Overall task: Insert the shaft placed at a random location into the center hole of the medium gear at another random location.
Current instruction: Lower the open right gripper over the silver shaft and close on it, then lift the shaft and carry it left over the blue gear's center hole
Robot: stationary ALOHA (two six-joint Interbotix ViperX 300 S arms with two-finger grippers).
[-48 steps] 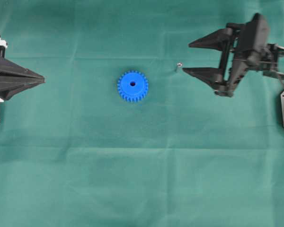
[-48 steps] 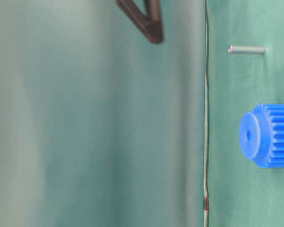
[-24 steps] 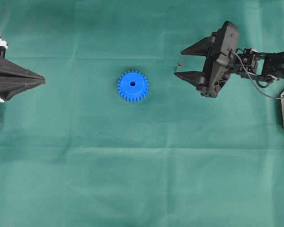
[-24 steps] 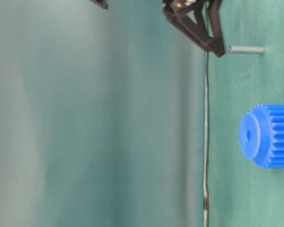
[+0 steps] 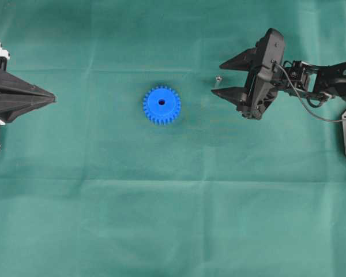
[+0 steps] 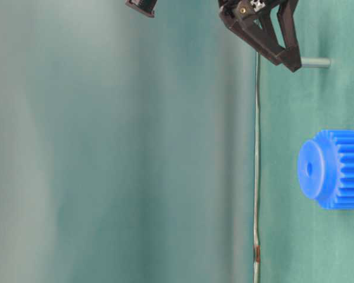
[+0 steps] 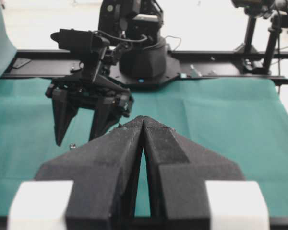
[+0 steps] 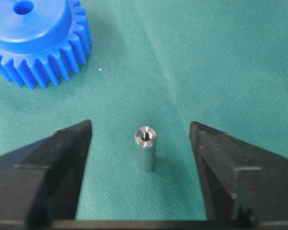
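**A:** Shaft (image 8: 145,148) placement first: it's seen standing upright on the green cloth (image 5: 173,219), right between the two fingers of the right gripper (image 8: 140,143). Neither finger is touching it, a gap is left on both sides, so the claw is spread apart around it and nothing is clamped.

**B:** And the gear?

**A:** The medium gear (image 5: 161,105) is laid flat near the middle of the cloth, well apart from the shaft (image 5: 218,79), toward the left in the overhead view. Its center hole (image 5: 161,102) is facing up and nothing is seated in it.

**B:** Left side?

**A:** The left gripper (image 7: 143,122) is parked at the left edge of the overhead view, fingers pressed together with only a thin seam shown, nothing held.
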